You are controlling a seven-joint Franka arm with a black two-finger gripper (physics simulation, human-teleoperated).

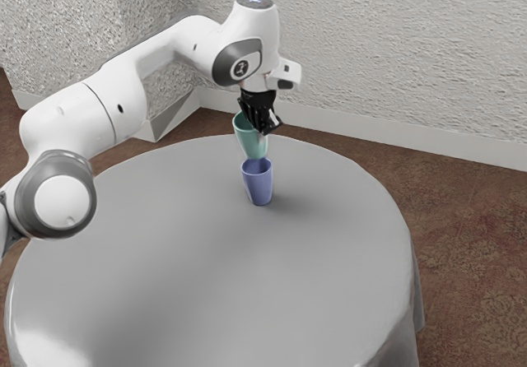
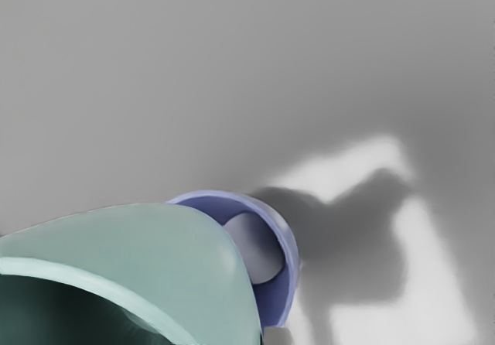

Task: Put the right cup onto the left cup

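Observation:
In the exterior view my gripper (image 1: 265, 127) is shut on the rim wall of the green cup (image 1: 249, 140), which hangs slightly tilted. Its base appears just above the back rim of the blue cup (image 1: 258, 186), which stands upright on the table; whether the two touch I cannot tell. The wrist view has the green cup (image 2: 147, 244) large and close under my hand, its outer wall covering part of the blue cup (image 2: 290, 256). Part of the blue cup's mouth and inner floor is visible beside it.
A round table (image 1: 206, 276) with a grey cloth lies beneath both cups, its far edge close behind them. The textured wall (image 1: 395, 62) rises beyond the table. Shadows and a bright patch (image 2: 441, 283) fall on the cloth beside the blue cup.

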